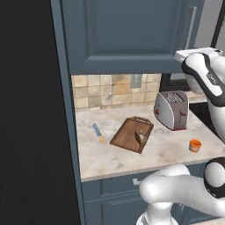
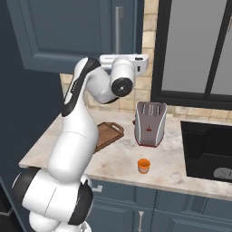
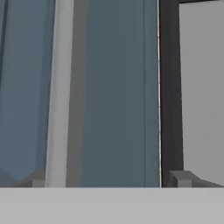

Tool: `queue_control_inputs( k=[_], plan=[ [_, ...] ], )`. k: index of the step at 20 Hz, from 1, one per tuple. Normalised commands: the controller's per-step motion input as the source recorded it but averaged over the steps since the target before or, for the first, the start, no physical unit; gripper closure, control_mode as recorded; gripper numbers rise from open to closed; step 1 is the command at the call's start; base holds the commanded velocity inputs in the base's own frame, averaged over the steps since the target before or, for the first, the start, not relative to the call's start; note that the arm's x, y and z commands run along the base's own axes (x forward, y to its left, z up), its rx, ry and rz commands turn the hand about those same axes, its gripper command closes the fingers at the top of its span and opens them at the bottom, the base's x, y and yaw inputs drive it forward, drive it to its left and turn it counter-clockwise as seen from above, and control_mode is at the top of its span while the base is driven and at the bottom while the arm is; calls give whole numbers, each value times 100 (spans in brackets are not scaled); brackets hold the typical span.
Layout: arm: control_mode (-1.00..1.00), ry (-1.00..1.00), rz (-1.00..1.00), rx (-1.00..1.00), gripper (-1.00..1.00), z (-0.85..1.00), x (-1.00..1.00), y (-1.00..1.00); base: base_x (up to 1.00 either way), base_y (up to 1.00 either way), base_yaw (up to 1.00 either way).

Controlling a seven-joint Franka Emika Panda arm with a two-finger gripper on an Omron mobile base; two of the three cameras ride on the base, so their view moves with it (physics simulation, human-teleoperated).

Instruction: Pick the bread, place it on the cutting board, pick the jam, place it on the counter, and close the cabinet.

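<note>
Arm: raised, hand level before the cabinet (image 1: 127,30) door.
Gripper (image 3: 107,179): fingers spread wide, empty, straddling the handle (image 3: 59,92).
Bread (image 1: 141,136): on cutting board (image 1: 127,134).
Jam (image 2: 144,165): near the counter (image 2: 181,167) front edge.
Left base view: knife (image 1: 98,133) beside board.

The arm (image 2: 77,136) hides part of the cutting board (image 2: 108,133) in the right base view only.

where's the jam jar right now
The jam stands on the counter near its front edge, in front of the toaster and to the right of the cutting board.
</note>
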Motion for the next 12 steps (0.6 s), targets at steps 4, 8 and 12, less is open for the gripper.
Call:
queue_control_inputs(
  k=[4,8,12],
  plan=[
    [-100,0,0,0,-100,-2,39,0,0,0,0],
    [-100,0,0,0,-100,-1,33,0,0,0,0],
    [-100,0,1,0,-100,-1,29,0,0,0,0]
  ],
)
